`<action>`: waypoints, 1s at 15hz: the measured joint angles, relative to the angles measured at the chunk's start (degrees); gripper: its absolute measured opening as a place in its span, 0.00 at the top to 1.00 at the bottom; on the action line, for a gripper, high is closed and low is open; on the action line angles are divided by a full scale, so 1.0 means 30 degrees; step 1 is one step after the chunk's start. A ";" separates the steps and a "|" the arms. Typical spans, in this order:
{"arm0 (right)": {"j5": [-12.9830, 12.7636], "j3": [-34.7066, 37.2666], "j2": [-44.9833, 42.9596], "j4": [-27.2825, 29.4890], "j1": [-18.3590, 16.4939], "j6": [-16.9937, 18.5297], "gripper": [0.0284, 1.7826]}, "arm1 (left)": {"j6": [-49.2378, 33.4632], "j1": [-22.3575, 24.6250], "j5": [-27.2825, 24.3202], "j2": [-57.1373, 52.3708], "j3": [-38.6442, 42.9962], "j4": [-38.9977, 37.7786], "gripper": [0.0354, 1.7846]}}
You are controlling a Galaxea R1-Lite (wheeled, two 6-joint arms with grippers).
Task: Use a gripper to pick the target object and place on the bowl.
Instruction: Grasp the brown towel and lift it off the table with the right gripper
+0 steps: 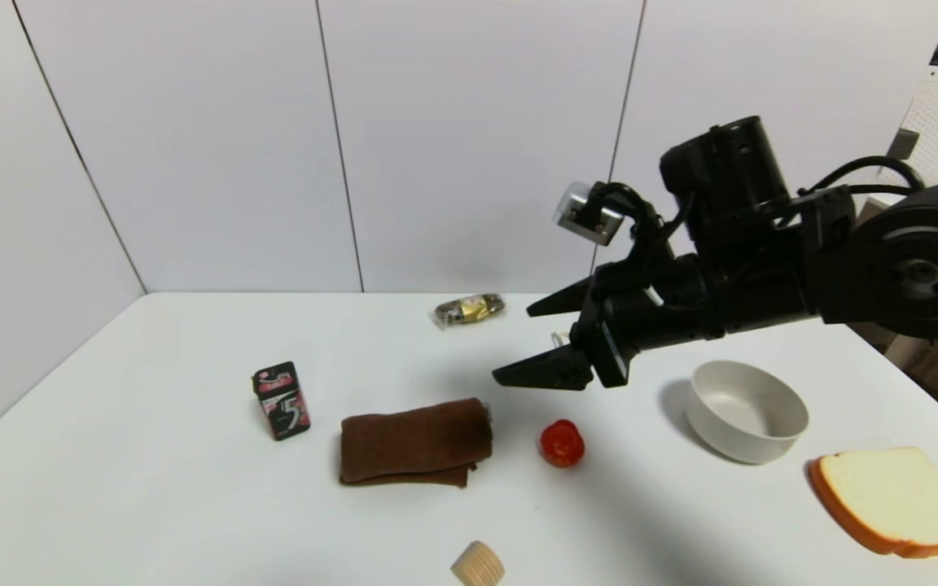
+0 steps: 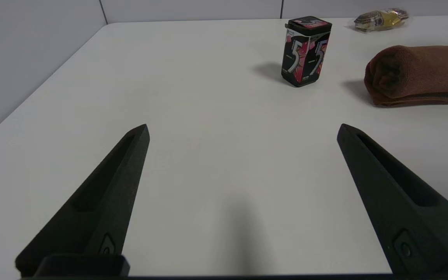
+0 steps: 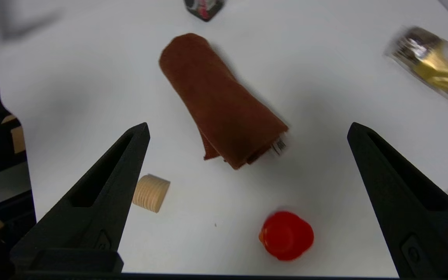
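Note:
The dark brown folded towel (image 1: 414, 442) lies on the white table near the middle; it also shows in the right wrist view (image 3: 220, 101) and the left wrist view (image 2: 418, 74). The light grey-beige bowl (image 1: 747, 411) stands to its right, empty. My right gripper (image 1: 518, 342) is open and empty, held above the table between towel and bowl, just beyond the towel's right end; in its wrist view (image 3: 247, 130) the towel lies ahead of the open jaws. My left gripper (image 2: 243, 128) is open and empty over bare table; it does not show in the head view.
A small red toy (image 1: 562, 443) sits between towel and bowl. A black gum box (image 1: 281, 400) stands left of the towel. A wrapped snack (image 1: 469, 310) lies at the back. A wooden ridged cylinder (image 1: 478, 565) lies near the front edge. A bread slice (image 1: 892, 500) lies front right.

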 joint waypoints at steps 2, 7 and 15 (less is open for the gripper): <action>0.1601 -0.0723 0.1093 0.0028 0.0305 -0.1536 0.02 | -0.0008 0.0000 0.0008 0.0000 0.0000 0.0008 0.04; 0.4474 -0.1313 0.3409 -0.0158 0.1215 -0.5254 0.02 | 0.0000 0.0000 0.0008 0.0000 0.0000 0.0008 0.04; 0.4937 -0.2552 0.6042 0.0016 0.1743 -0.6542 0.02 | -0.0008 0.0000 0.0008 0.0000 0.0000 0.0000 0.04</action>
